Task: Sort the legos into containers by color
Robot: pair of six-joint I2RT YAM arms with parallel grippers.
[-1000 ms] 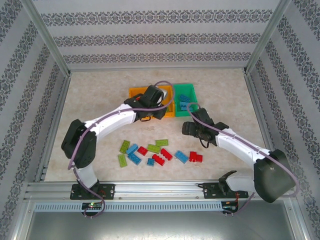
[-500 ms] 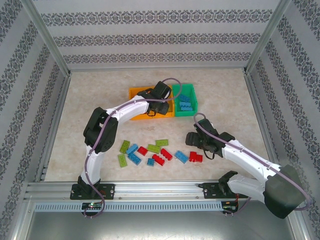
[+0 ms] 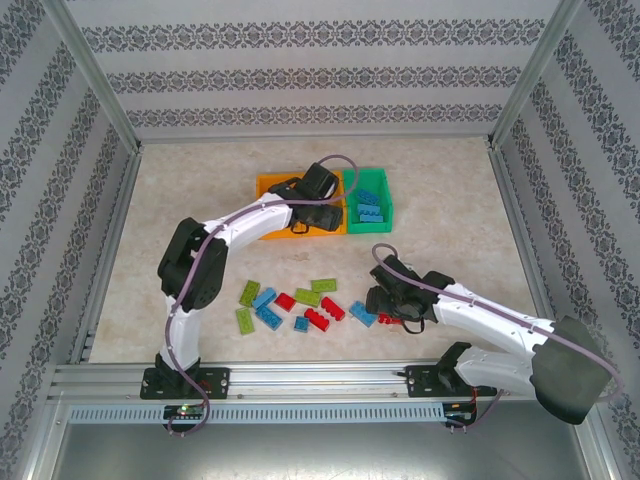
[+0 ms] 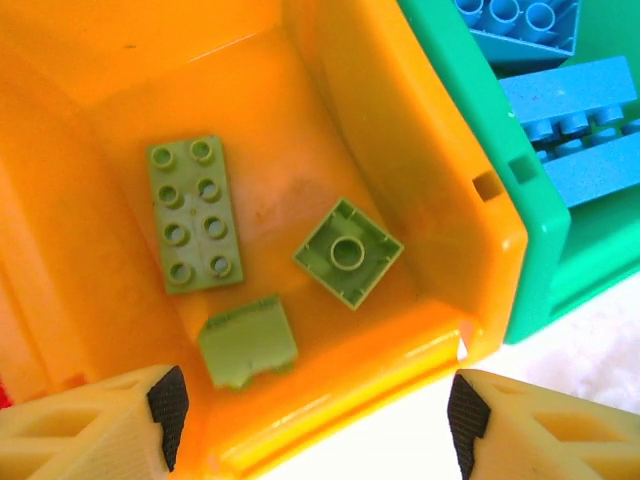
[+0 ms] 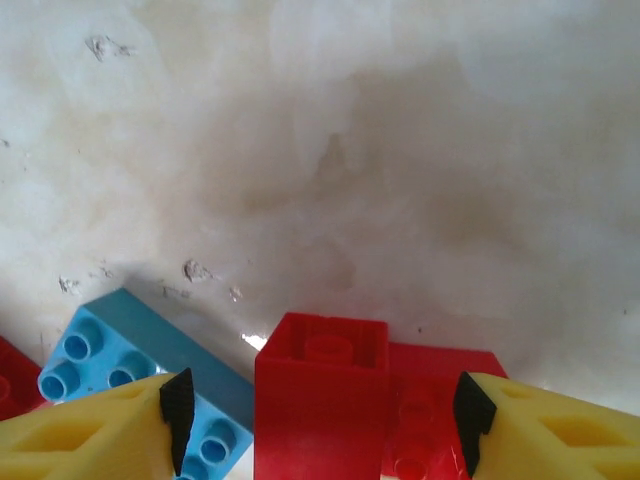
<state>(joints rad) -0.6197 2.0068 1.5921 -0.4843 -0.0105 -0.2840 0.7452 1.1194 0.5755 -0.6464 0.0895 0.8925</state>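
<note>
1. Right wrist view: the right hand (image 5: 324, 412) hangs low over the worktop (image 5: 400, 150). Its fingers are apart on either side of a red brick (image 5: 320, 380), and neither pad seems to touch it.
2. That brick looks square, with no clear long axis, and its ringed face is turned sideways, toward the top of the view. A second red brick (image 5: 440, 395) touches its right side. A blue brick (image 5: 140, 365) lies just beside it on the left, studs up, its long axis slanting from upper left to lower right.
3. The step in hand, I judge, is picking up a red brick. The next move calls for closing on that one brick without catching its red neighbour.
4. In the left wrist view, the left hand (image 4: 318, 418) is spread wide and empty over an orange bin (image 4: 420, 180) holding three lime bricks. The long lime brick (image 4: 193, 213) lies studs up, its long axis nearly vertical in the view. The green bin (image 4: 470, 110) alongside holds blue bricks (image 4: 580, 100).
5. In the top view, loose bricks (image 3: 307, 297) lie near the arm bases, well apart from the bins, so sorting is only partway.
</note>
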